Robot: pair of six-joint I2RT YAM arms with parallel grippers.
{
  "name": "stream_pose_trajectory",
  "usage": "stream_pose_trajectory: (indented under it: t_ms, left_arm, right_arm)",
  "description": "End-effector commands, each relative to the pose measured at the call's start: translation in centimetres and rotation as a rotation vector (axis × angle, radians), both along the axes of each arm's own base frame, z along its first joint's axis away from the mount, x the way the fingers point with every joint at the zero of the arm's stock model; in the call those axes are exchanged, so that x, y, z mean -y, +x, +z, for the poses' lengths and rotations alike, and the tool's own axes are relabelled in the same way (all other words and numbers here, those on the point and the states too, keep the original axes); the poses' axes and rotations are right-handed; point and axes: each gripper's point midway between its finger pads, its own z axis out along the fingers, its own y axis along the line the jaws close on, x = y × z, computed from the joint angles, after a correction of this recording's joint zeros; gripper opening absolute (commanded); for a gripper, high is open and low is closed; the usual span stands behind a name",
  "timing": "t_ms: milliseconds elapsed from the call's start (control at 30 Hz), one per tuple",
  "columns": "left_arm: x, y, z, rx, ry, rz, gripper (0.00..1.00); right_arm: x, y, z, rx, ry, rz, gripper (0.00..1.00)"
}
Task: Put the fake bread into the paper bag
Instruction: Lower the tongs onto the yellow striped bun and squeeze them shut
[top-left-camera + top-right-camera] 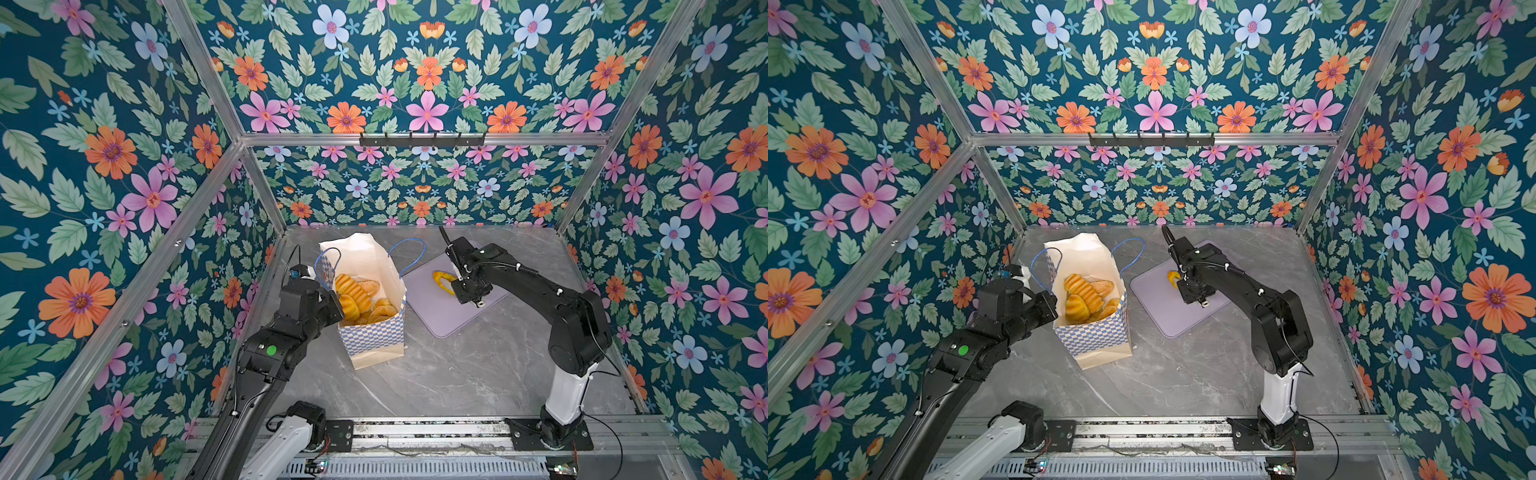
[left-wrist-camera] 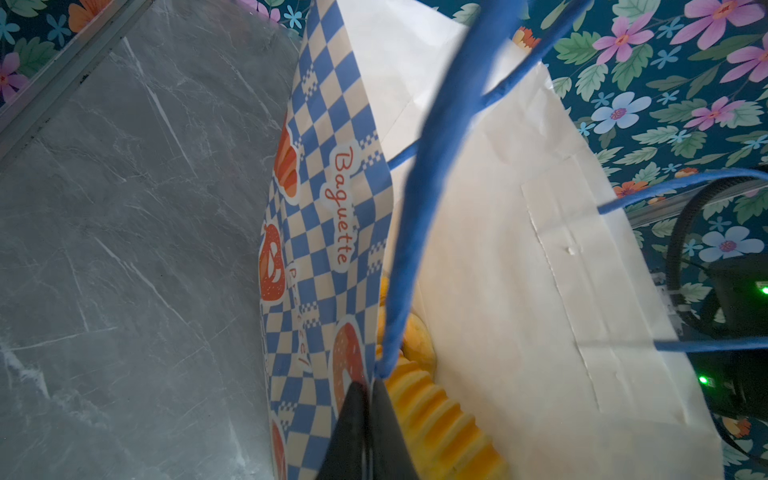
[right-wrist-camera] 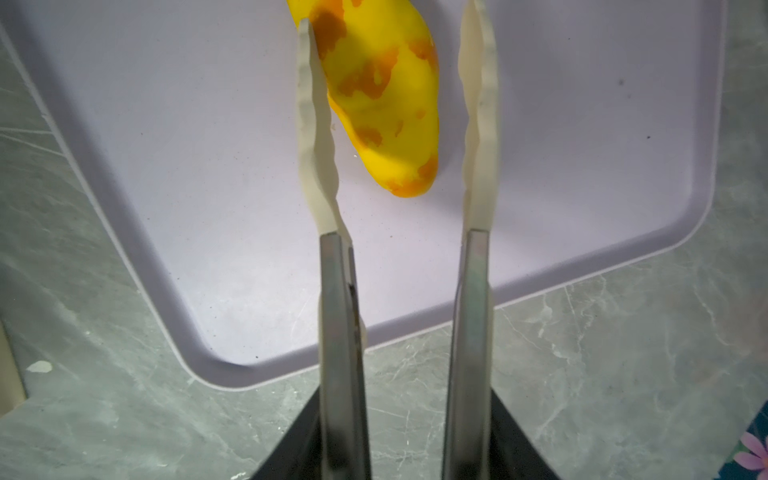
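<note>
The paper bag (image 1: 374, 332) (image 1: 1096, 336) stands upright and open on the table, with several pieces of fake bread (image 1: 357, 295) (image 1: 1086, 297) inside. My left gripper (image 1: 338, 308) (image 2: 368, 386) is shut on the bag's checkered rim (image 2: 328, 257), beside a ribbed loaf (image 2: 440, 415). One yellow, brown-flecked piece of bread (image 1: 441, 281) (image 3: 386, 95) lies on the lavender tray (image 1: 449, 320) (image 3: 166, 166). My right gripper (image 1: 461, 289) (image 3: 405, 415), part open, holds metal tongs (image 3: 340, 291). The tongs' white tips straddle that piece; one tip touches it and the other stands apart.
Blue cord handles (image 1: 409, 253) (image 2: 419, 208) rise from the bag's rim. The grey marble table (image 1: 457, 374) runs forward to the rail at the front. Flowered walls and aluminium posts close in the back and both sides.
</note>
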Motion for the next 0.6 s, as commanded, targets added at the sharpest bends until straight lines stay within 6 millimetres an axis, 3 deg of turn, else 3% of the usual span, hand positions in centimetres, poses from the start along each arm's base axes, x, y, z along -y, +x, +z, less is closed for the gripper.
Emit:
stream_pose_trajectory:
  t_ms: [0, 567]
  left_arm:
    - [-0.2, 0.2, 0.5, 0.016, 0.004, 0.009, 0.08]
    - [-0.1, 0.4, 0.8, 0.02, 0.006, 0.009, 0.08]
  right_arm:
    - [-0.8, 0.3, 0.3, -0.006, 0.064, 0.012, 0.48]
    - [-0.8, 0.9, -1.2, -0.052, 0.109, -0.012, 0.51]
